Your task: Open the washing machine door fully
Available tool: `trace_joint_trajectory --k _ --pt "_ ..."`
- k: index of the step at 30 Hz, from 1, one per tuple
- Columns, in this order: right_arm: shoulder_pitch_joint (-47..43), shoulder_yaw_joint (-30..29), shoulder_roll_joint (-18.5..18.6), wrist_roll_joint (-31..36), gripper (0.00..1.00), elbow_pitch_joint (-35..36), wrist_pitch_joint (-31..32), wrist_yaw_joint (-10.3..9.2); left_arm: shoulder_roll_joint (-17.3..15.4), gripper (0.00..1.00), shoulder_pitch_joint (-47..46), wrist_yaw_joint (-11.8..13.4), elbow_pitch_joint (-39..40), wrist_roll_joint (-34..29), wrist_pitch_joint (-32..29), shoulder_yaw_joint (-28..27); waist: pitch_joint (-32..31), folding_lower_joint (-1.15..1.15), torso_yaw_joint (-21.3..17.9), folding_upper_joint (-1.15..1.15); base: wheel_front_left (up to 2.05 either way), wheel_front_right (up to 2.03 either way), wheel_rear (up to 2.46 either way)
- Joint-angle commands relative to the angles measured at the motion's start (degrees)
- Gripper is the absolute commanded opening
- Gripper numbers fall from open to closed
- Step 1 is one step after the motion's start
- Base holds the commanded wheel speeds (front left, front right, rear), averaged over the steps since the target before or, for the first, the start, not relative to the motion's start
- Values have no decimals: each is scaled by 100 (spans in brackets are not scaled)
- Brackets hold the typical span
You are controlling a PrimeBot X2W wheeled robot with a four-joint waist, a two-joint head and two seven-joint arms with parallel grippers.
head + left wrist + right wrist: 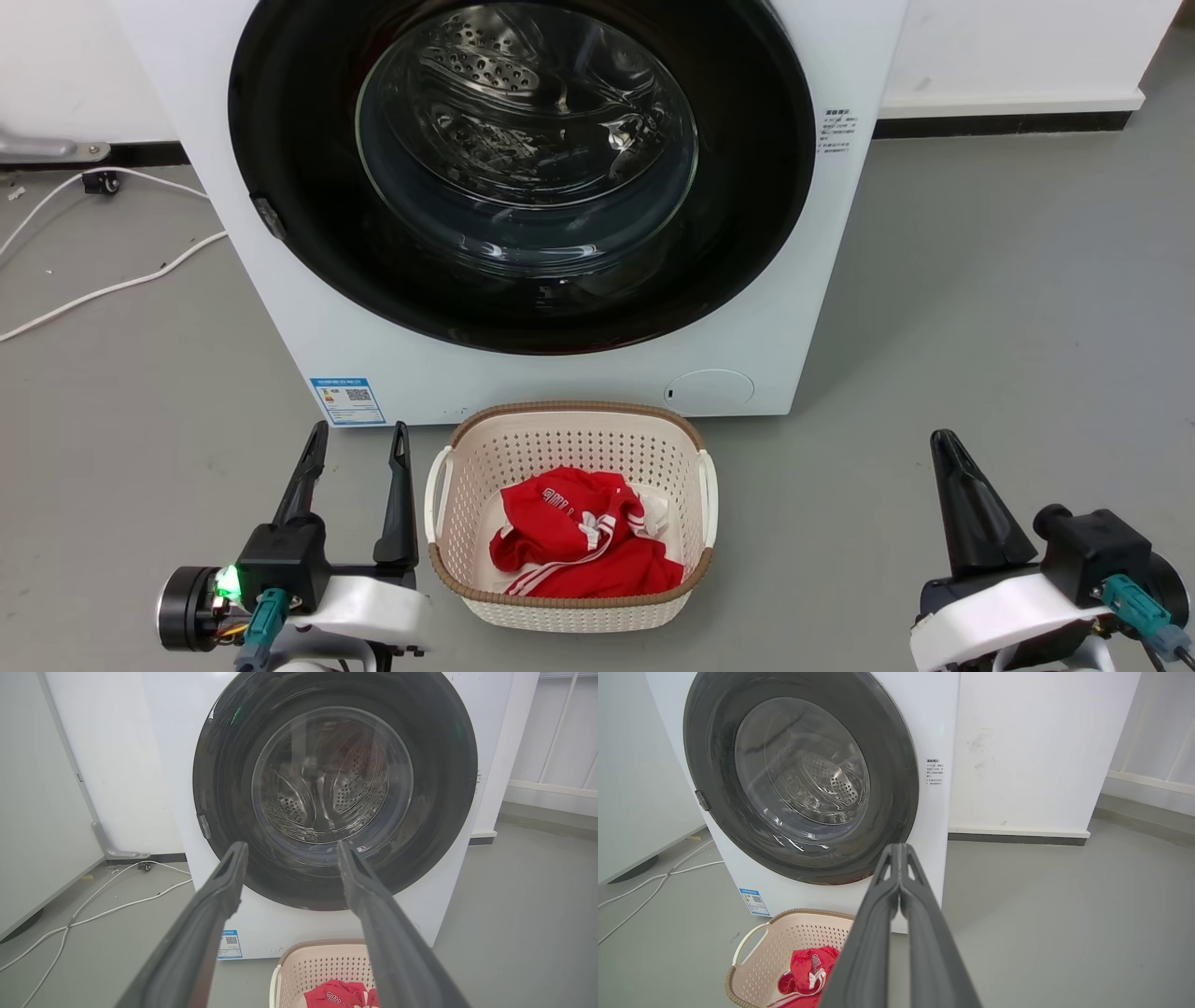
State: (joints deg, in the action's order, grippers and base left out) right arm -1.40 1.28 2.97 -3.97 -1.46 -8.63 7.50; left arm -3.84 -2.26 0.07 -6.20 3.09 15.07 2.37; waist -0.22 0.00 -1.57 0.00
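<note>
The white washing machine [560, 383] stands straight ahead on the grey floor. Its round black washing machine door [299, 187] lies flat against the front, and the steel drum shows through the glass window [527, 131]. A small latch tab [268, 217] sits on the door's left edge. My left gripper [359, 439] is open at the lower left, short of the machine, with nothing between its fingers. My right gripper [945, 446] is shut on nothing at the lower right. The door [224, 788] fills the left wrist view beyond the open gripper [289, 851]; the door [896, 788] and shut gripper [900, 851] show in the right wrist view.
A cream laundry basket [569, 420] holding a red garment [579, 546] stands on the floor right before the machine, between my grippers. White cables [112, 280] trail on the floor at the left. A white wall [1017, 756] rises right of the machine, with open floor before it.
</note>
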Motion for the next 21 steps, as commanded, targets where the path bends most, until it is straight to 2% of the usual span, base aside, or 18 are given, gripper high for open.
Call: trace_joint_trajectory --k 1,4,6,11,18,21 --pt "-11 22 -17 -106 0 -19 -44 -2 0 100 69 -5 -4 -43 15 -18 2 0 2 0 0 0 0" --pt "-19 25 -16 -632 0 -78 -114 -2 8 100 80 -3 3 -32 15 -30 0 0 1 0 0 0 0" --pt "-38 106 -16 -1757 0 -203 -189 -2 12 100 80 -12 0 -32 15 -29 0 0 1 0 0 0 0" --pt "69 414 -9 -3874 0 -497 -294 -2 21 100 58 -35 -22 -15 15 -31 3 0 2 0 0 0 0" --pt "277 642 -11 -7207 0 -621 -465 -1 37 100 -6 -51 -30 -2 15 -30 37 0 24 0 0 0 0" --pt "480 508 -9 -8172 0 -592 -498 -1 47 100 -74 -56 6 31 15 -43 102 0 44 0 0 0 0"
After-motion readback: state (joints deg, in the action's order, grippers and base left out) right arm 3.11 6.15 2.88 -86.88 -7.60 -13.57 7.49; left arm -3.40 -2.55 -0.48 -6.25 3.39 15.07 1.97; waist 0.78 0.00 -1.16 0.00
